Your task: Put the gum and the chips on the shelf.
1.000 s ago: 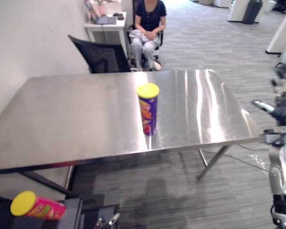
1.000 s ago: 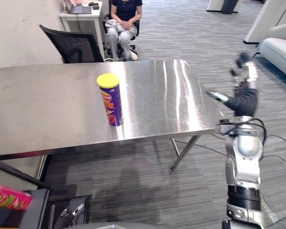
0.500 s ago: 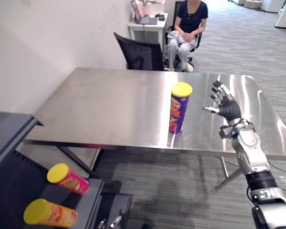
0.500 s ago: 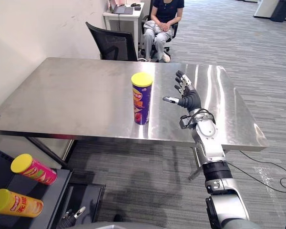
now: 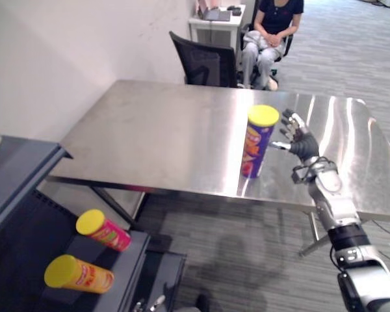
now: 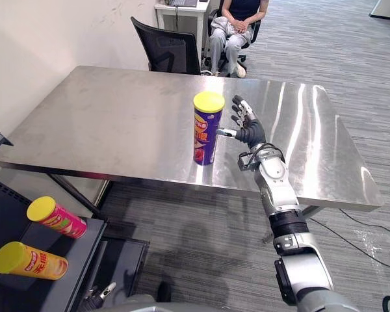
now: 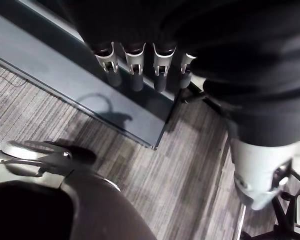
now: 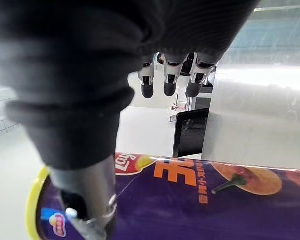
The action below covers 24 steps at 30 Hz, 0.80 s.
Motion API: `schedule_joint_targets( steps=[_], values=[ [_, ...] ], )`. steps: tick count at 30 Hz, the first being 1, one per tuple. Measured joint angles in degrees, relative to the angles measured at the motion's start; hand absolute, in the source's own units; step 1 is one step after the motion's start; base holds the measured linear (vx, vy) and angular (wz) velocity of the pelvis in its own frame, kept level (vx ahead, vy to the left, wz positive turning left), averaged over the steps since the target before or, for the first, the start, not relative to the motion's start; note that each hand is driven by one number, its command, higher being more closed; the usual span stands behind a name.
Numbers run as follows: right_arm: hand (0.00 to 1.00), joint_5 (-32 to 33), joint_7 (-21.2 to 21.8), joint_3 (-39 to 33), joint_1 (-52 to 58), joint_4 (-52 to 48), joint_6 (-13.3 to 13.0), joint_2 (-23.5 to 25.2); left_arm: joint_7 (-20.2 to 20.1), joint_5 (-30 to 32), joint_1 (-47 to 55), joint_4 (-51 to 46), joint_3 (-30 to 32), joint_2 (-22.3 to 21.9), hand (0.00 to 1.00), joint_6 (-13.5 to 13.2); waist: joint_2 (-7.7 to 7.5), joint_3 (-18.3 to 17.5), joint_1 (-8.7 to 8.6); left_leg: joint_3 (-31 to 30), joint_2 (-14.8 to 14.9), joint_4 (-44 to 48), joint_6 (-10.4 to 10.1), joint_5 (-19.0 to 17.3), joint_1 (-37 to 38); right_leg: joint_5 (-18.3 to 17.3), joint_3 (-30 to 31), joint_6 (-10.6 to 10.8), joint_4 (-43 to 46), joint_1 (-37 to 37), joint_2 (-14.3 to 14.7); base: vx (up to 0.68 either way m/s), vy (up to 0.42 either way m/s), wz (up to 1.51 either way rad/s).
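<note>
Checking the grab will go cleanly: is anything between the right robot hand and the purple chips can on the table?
Nothing visible stands in the way. The right robot hand, fingers open, is right beside the tall purple chips can with a yellow lid, which stands upright on the shiny steel table. No other object lies between them.

A long steel table point(image 6: 117, 123) stands on grey carpeted floor point(image 6: 201, 240), one short end against the wall on the left. A purple can point(image 6: 207, 133) with a yellow lid stands upright on it, right of the middle and close to the near edge. At the near left is a dark shelf point(image 5: 131, 257), lower than the table. Two cans stand upright on its lower board: a pink can point(image 6: 55, 216) farther back and an orange can point(image 6: 29, 260) nearer, both with yellow lids on top. On the floor beyond the table's far edge stand a black chair point(image 6: 169, 52) and a white desk point(image 5: 211, 26).
</note>
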Motion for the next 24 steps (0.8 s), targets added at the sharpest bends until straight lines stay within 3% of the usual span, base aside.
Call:
schedule_joint_targets(
  steps=[12, 17, 24],
  values=[
    [0.0, -1.9, 2.4, 1.6, 0.0, -0.1, 0.2, -0.1, 0.0, 0.0, 0.0, -0.3, -0.1, 0.1, 0.0, 0.0, -0.11, 0.7, -0.01, 0.0, 0.1, 1.1, -0.2, -0.3, -0.1, -0.2, 0.1, 0.2, 0.8, 0.1, -0.1, 0.0, 0.0, 0.0],
    [0.0, -2.3, 4.0, 2.7, 0.0, -0.1, 2.0, -0.1, 0.0, 0.0, 0.0, -0.5, -0.2, 0.0, 0.0, 0.0, -0.01, 1.4, 0.14, -0.4, 0.2, 1.6, -0.2, -0.3, -0.2, -0.4, 0.1, 0.3, 1.2, 0.1, -0.1, -0.01, -0.001, 0.01],
    [0.0, -2.7, 4.6, 3.7, 0.0, 0.1, 2.2, -0.1, 0.0, 0.0, 0.1, -0.5, -0.2, 0.0, 0.0, 0.0, -0.03, 1.4, 0.3, -1.1, 0.0, 2.2, 0.0, -0.2, -1.2, -0.4, -0.8, 0.3, 1.2, -0.1, -0.3, 0.01, 0.003, 0.06]
  ],
)
